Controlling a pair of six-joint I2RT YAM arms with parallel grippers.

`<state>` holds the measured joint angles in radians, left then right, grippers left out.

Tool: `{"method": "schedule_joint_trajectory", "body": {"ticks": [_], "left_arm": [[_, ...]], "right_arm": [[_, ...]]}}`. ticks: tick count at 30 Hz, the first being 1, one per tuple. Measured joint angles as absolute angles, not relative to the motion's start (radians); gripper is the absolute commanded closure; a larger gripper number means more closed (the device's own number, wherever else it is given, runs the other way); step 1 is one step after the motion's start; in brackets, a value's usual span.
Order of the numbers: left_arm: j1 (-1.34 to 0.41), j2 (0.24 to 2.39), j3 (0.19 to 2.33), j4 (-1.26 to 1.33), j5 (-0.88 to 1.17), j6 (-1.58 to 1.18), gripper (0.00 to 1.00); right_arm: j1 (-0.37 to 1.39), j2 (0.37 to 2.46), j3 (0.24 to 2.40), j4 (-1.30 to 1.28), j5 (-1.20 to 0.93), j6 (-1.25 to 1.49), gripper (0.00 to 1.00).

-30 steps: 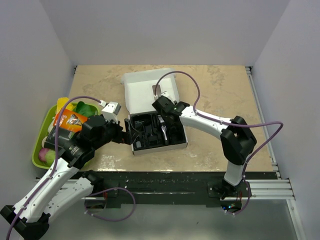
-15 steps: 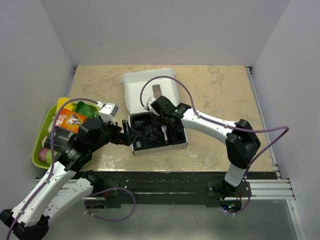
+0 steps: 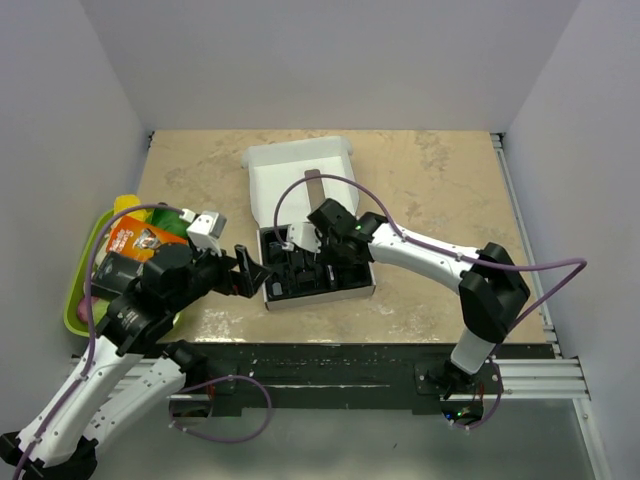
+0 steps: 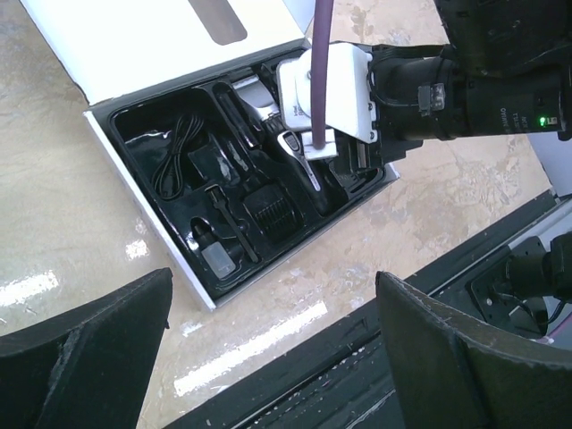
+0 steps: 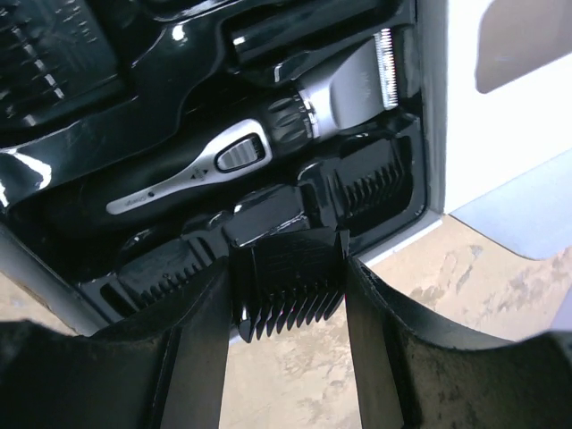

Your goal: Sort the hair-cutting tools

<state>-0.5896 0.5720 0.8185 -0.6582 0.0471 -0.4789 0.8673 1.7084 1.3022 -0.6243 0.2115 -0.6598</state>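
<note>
Tan table (image 3: 430, 200), open white box (image 3: 300, 180) with black insert (image 4: 143, 134), left gripper (image 4: 273, 286) spread wide near the box, right gripper (image 5: 288, 295) pinching comb attachment (image 5: 286, 277) at insert's edge, possibly touching it, hair clipper (image 5: 259, 147) seated in insert, cord (image 4: 174, 156) coiled in end compartment

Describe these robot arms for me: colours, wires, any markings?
The left arm and right arm are white tubes with chunky black joints. A purple cable runs along each. The left claw and right claw have flat black fingers. The right wrist shows a green light and tiny white print.
</note>
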Motion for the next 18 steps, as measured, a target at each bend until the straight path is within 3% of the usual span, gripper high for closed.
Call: {"method": "schedule_joint_trajectory", "body": {"ticks": [18], "left_arm": [[-0.59, 0.586, 0.823, -0.676, 0.044, -0.479, 0.0]], "right_arm": [[0.787, 1.794, 1.334, -0.696, 0.061, -0.802, 0.57]]}}
